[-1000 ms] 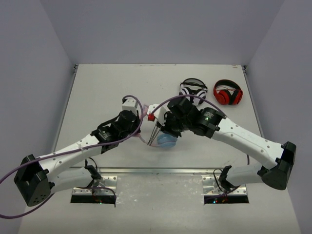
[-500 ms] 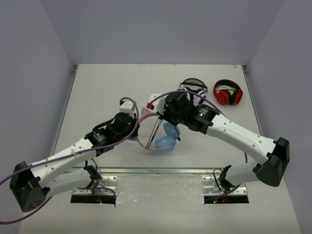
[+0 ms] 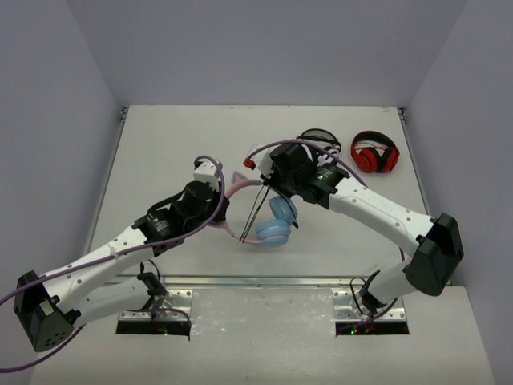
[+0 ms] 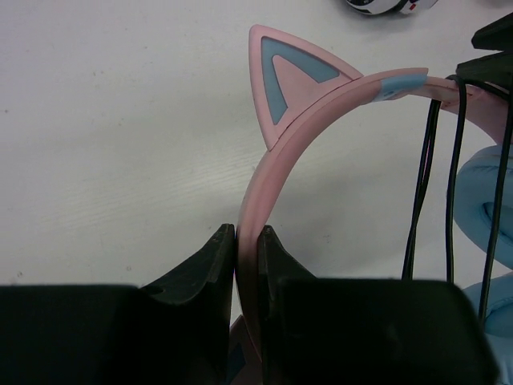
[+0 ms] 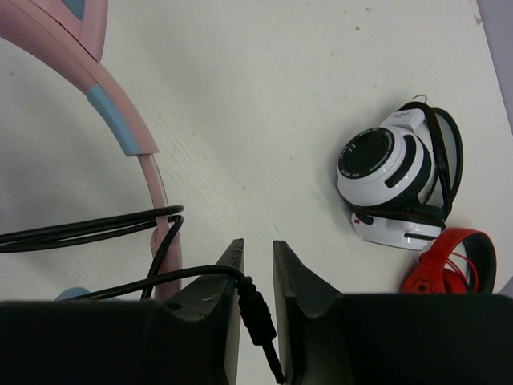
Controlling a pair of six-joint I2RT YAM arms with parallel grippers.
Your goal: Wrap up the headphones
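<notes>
the headphones [image 3: 275, 223] sit mid table [image 3: 160, 144], cable [image 4: 417, 200] looped over the pink headband [image 4: 268, 160]. left gripper [image 4: 247, 234] is clamped on the headband. right gripper [image 5: 258, 247] is slightly parted, the plug [image 5: 258, 314] lying loose between its jaws. white pair [image 5: 385, 172] and red pair [image 5: 449, 265] lie just beyond.

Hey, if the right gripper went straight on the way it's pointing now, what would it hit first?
Probably bare table. The right gripper points between the pink headband and the white-and-black headphones, though depth is unclear.
</notes>
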